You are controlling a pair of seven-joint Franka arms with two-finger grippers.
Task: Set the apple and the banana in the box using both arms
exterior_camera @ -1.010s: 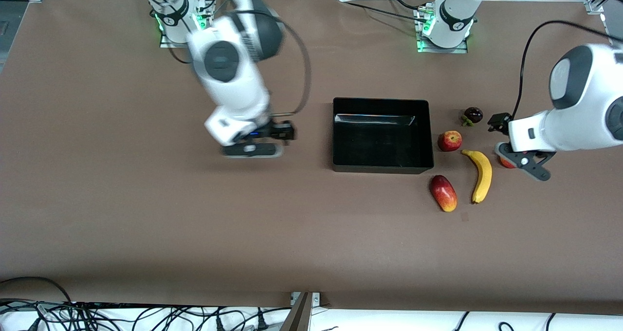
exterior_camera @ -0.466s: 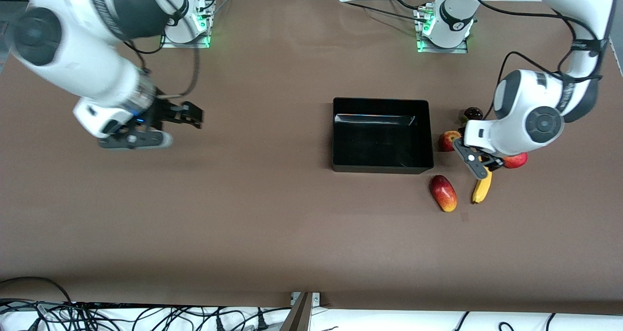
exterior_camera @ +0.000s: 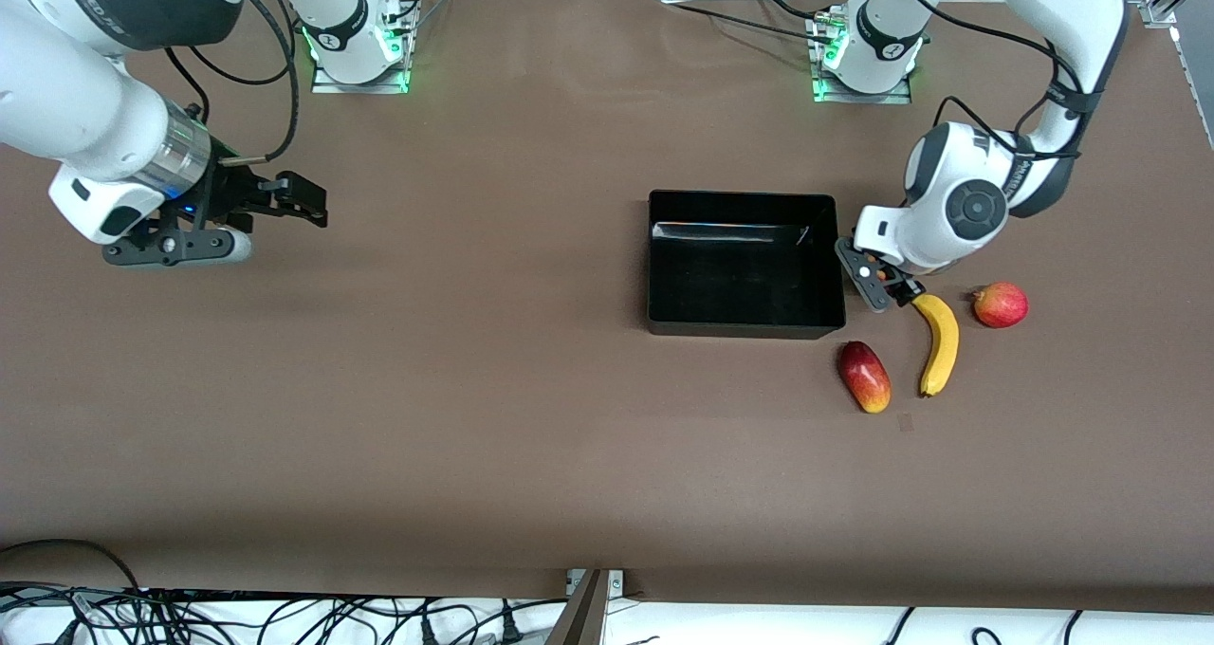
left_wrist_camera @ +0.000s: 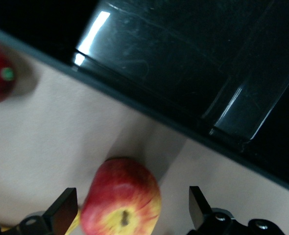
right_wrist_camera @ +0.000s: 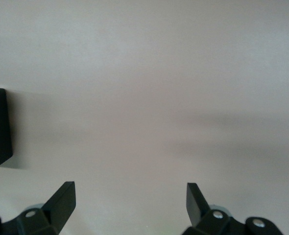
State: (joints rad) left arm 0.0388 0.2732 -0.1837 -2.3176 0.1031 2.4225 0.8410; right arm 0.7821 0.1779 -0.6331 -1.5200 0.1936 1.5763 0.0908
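A brown desk (exterior_camera: 493,417) was spread beneath two arms, with a black box (exterior_camera: 745,321) set open-topped near its middle, so that fruit from either side could be dropped in. The apple (left_wrist_camera: 121,198) lay on the desk just beside the box wall at the left arm's end, hidden in the front view by the arm above it. The left claw (exterior_camera: 880,283) was held low over the apple with its jaws wide apart and nothing gripped, the fruit being framed between the two fingers, apparently in readiness for a grasp. The banana (exterior_camera: 939,341) lay close by, nearer the front camera, beside a long red-and-yellow fruit (exterior_camera: 864,376) and a rounder red fruit (exterior_camera: 1001,304), neither wanted. The right claw (exterior_camera: 285,201) was being drawn back over bare desk toward the right arm's end, jaws fully spread and empty, well apart from the box.
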